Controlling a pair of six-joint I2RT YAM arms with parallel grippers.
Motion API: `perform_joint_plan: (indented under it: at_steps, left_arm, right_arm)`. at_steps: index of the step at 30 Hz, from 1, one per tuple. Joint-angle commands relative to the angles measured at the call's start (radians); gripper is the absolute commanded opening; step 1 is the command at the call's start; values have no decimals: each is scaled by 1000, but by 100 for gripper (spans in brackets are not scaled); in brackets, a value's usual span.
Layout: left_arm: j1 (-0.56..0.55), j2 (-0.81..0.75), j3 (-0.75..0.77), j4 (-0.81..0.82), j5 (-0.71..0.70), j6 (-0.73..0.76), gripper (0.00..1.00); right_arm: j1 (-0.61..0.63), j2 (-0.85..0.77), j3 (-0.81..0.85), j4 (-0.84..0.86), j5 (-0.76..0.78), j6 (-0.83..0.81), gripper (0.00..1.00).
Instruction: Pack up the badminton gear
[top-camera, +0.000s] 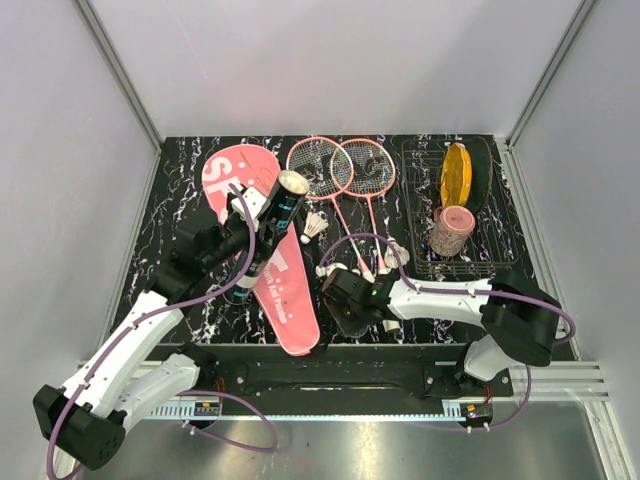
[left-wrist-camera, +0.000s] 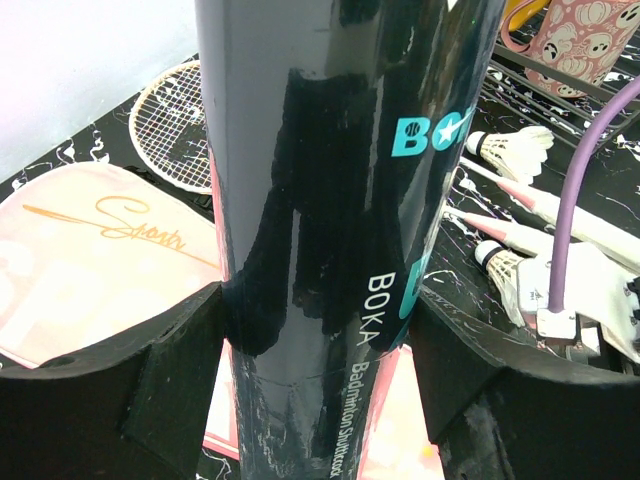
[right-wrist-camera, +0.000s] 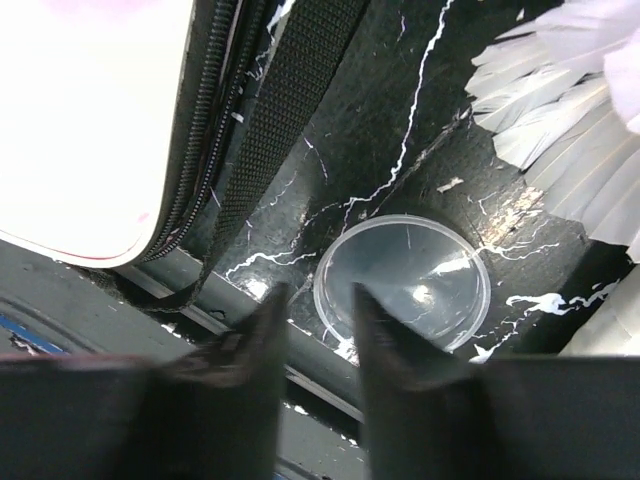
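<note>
Black tube (left-wrist-camera: 330, 200) in left pincer (left-wrist-camera: 320, 340), wire basket (top-camera: 418, 180) holding yellow disc (top-camera: 456, 175), cup (top-camera: 452, 230)

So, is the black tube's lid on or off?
Off, it seems. The black tube, held in the left gripper, shows an open top end, and a clear round lid lies on the table near the right gripper.

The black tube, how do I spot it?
Find the long pink cover on the left of the black marbled table. Right by it, the left hand grips the black tube. It is the only dark cylinder, with teal BOKA lettering on its side.
</note>
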Motion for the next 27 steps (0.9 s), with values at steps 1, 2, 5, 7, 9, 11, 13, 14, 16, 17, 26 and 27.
perform_joint_plan:
  at_steps: [1, 2, 5, 7, 9, 11, 13, 14, 16, 17, 26, 27]
  left_arm:
    - [1, -11, 20, 67, -3, 18, 0]
    - [1, -13, 20, 67, -1, 21, 0]
    - [1, -13, 23, 59, 0, 29, 0]
    - [1, -9, 23, 50, 2, 32, 0]
    - [2, -5, 27, 40, 5, 40, 0]
    - [1, -8, 27, 36, 8, 44, 0]
    - [1, -8, 24, 33, 8, 44, 0]
    - [-1, -9, 24, 32, 9, 46, 0]
    - [2, -11, 26, 27, 9, 47, 0]
    - [1, -14, 26, 26, 11, 47, 0]
    - [1, -14, 24, 29, 26, 47, 0]
    - [1, -14, 23, 29, 26, 46, 0]
  right_arm:
    - [5, -38, 47, 22, 42, -36, 50]
    - [5, -73, 56, 11, 48, -48, 56]
    - [1, -149, 108, -41, 106, -69, 61]
    - [-17, -167, 130, -56, 166, -88, 69]
    - [-81, -158, 132, -58, 187, -118, 71]
    - [-106, -134, 151, -88, 220, -144, 71]
    - [-117, -124, 159, -95, 259, -165, 69]
    - [-121, -111, 161, -96, 275, -178, 68]
    - [-129, -92, 158, -95, 296, -194, 60]
    - [-129, -74, 156, -93, 304, -212, 59]
    - [-129, 38, 119, 22, 411, -237, 50]
    - [-129, 44, 122, 28, 445, -228, 46]
